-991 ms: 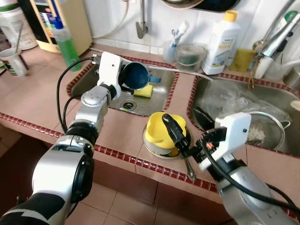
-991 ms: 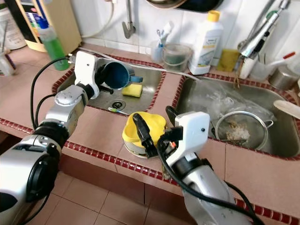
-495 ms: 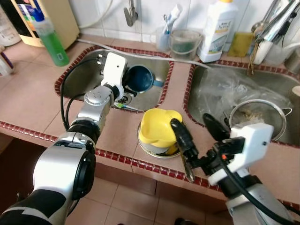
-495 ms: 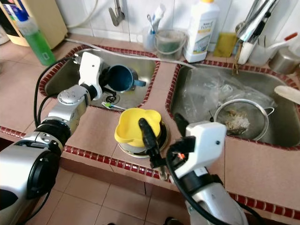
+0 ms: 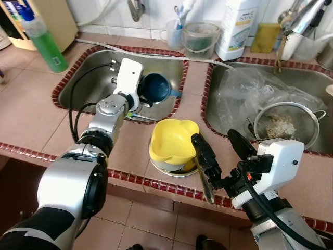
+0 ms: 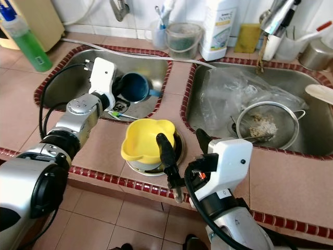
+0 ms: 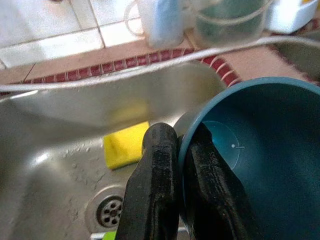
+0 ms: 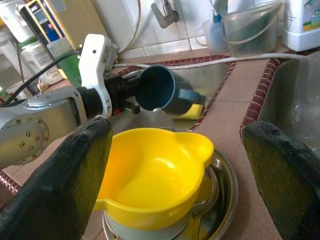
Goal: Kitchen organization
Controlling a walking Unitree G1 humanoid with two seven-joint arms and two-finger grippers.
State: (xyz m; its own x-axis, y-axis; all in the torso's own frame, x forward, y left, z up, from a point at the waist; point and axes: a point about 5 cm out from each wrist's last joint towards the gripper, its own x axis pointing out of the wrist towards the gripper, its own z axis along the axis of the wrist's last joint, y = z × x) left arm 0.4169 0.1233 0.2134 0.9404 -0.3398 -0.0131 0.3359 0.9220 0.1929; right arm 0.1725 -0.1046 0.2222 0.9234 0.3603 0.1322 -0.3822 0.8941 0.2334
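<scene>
Your blue mug (image 5: 156,87) is smooth plastic, tipped sideways above the steel left sink (image 5: 88,78), its rim pinched by the left gripper (image 7: 176,165). Your right gripper (image 5: 221,151) hangs spread wide beside the glossy yellow bowl (image 5: 173,140).

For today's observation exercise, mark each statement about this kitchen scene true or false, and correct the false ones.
1. The left pincer grips the blue mug by its rim. True.
2. The yellow bowl sits inside the left sink. False: it rests on a metal dish on the counter between the sinks.
3. The right pincer is open. True.
4. The metal strainer lies in the left sink. False: it lies in the right sink.
</scene>
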